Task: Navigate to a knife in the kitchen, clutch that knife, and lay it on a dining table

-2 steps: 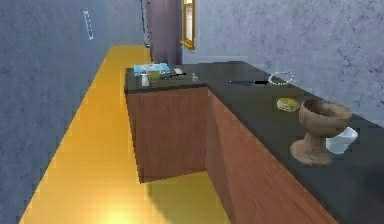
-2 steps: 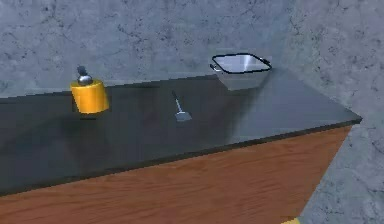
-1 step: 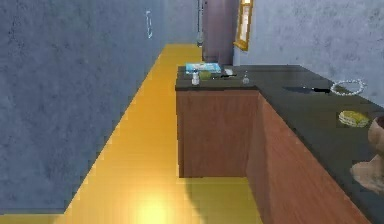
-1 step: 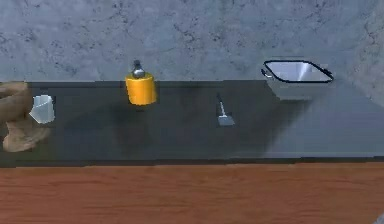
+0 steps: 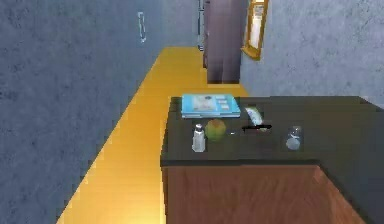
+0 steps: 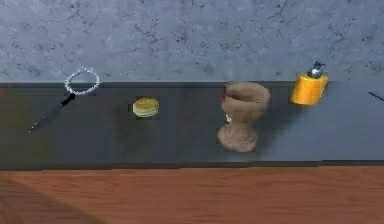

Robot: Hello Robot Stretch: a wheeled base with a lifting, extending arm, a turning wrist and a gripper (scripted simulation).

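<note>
A dark countertop (image 5: 330,120) on a wooden base lies ahead in the forward view. Near its middle lies a small slim thing (image 5: 255,122), pale at one end and dark at the other; it could be a knife, but its shape is too small to be sure. Left of it are a green apple (image 5: 215,130) and a pale shaker (image 5: 198,138). In the arm side view a dark counter (image 6: 180,140) runs along a grey wall, and a thin dark sliver (image 6: 375,96) lies at its right edge.
A blue book (image 5: 210,104) and a second shaker (image 5: 294,138) sit on the forward counter. A yellow floor strip (image 5: 140,120) runs left of it toward a dark doorway (image 5: 222,40). The side counter carries a knife by a pale ring-shaped thing, a yellow round thing (image 6: 146,107), a brown goblet (image 6: 244,115) and an orange container (image 6: 310,87).
</note>
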